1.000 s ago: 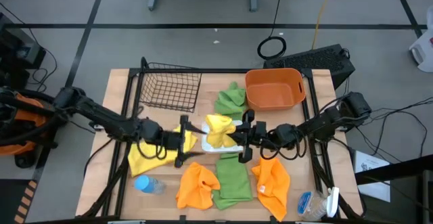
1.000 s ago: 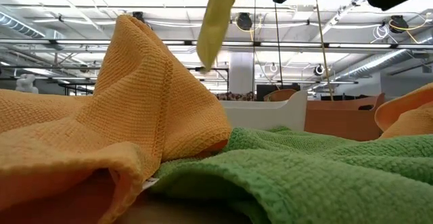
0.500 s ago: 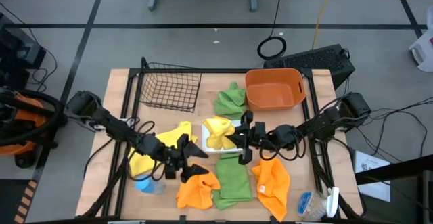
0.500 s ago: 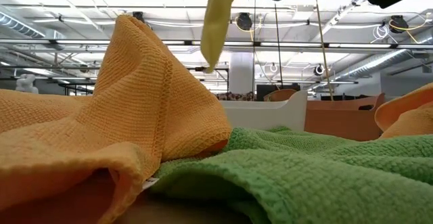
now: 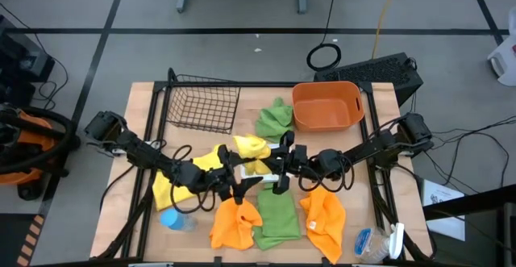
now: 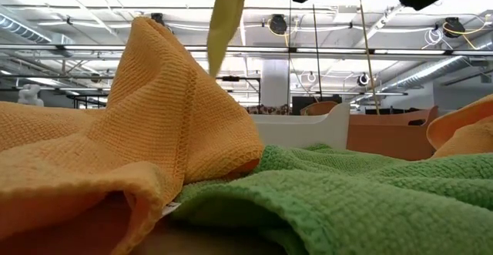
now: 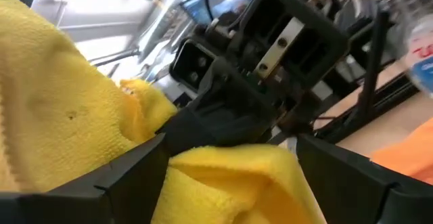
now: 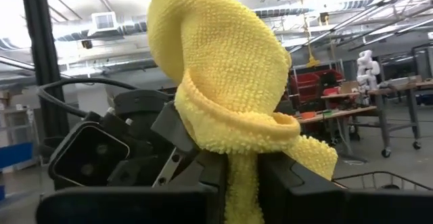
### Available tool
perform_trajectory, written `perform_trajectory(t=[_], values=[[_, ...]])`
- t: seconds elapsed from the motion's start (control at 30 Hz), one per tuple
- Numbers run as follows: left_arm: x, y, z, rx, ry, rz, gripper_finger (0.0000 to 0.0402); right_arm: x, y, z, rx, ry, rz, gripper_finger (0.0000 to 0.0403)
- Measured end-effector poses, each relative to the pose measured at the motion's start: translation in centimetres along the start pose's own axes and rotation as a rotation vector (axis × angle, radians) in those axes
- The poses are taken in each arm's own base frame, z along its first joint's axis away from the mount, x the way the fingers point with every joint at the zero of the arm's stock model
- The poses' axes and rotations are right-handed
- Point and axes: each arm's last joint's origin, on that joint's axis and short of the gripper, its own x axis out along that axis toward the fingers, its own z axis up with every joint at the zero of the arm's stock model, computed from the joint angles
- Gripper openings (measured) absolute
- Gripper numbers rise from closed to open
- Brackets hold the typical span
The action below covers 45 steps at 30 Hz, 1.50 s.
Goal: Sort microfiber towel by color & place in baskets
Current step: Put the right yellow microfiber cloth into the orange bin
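right gripper [image 5: 278, 168]: my fingers pinched on a yellow towel [image 5: 250, 148], mid-frame above the desk.
left gripper [image 5: 234, 180]: fingers spread, right beside it.
risk: I'd guess they collide, or the towel snags.

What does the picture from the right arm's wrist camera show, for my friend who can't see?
The right gripper is shut on a fuzzy yellow microfiber towel, which bunches up above its dark fingers. The left gripper faces it close behind.

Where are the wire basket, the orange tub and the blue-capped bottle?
wire basket [image 5: 201, 103], high view, on its mesh floor.
orange tub [image 5: 326, 122], high view, on its near wall.
blue-capped bottle [image 5: 171, 218], high view, on its blue cap.
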Motion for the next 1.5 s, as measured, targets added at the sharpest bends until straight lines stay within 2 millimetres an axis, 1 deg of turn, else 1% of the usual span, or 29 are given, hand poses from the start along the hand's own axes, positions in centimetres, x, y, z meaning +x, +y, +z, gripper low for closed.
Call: perform_trajectory(t=[0.2, 0.3, 0.73, 0.9, 0.97, 1.07, 1.17, 1.27, 1.37, 1.5], values=[[-0.6, -0.1, 0.2, 0.083, 0.134, 0.085, 0.0343, -0.1, 0.1, -0.1, 0.015, 0.016, 0.019, 0.0043], [-0.6, -0.1, 0.2, 0.076, 0.146, 0.094, 0.0343, -0.1, 0.2, -0.2, 0.019, 0.020, 0.021, 0.0043], [-0.3, 0.2, -0.2, -0.158, 0.149, 0.128, 0.0344, -0.3, 0.5, -0.4, 0.016, 0.039, 0.030, 0.0043], [0.1, 0.5, -0.7, -0.281, 0.160, 0.146, 0.0344, -0.3, 0.5, -0.5, 0.008, 0.053, 0.029, 0.0043], [0.3, 0.4, -0.9, -0.309, 0.151, 0.122, 0.0344, -0.3, 0.5, -0.5, 0.006, 0.057, 0.029, 0.0043], [0.7, 0.0, -1.0, -0.331, 0.132, 0.021, 0.0337, -0.3, 0.6, -0.6, 0.002, 0.065, 0.035, 0.0043], [1.3, -0.3, -1.1, -0.339, 0.147, -0.083, 0.0318, -0.3, 0.6, -0.9, -0.008, 0.086, 0.036, 0.0043], [1.7, -0.2, -1.0, -0.319, 0.181, -0.131, 0.0281, -0.4, 0.6, -1.0, -0.015, 0.103, 0.035, 0.0043], [1.9, -0.1, -1.0, -0.314, 0.190, -0.127, 0.0226, -0.4, 0.6, -1.1, -0.013, 0.105, 0.036, 0.0043], [1.4, 0.2, -0.5, -0.307, 0.191, -0.144, 0.0140, -0.6, 1.0, -1.1, -0.027, 0.107, 0.054, 0.0043]])
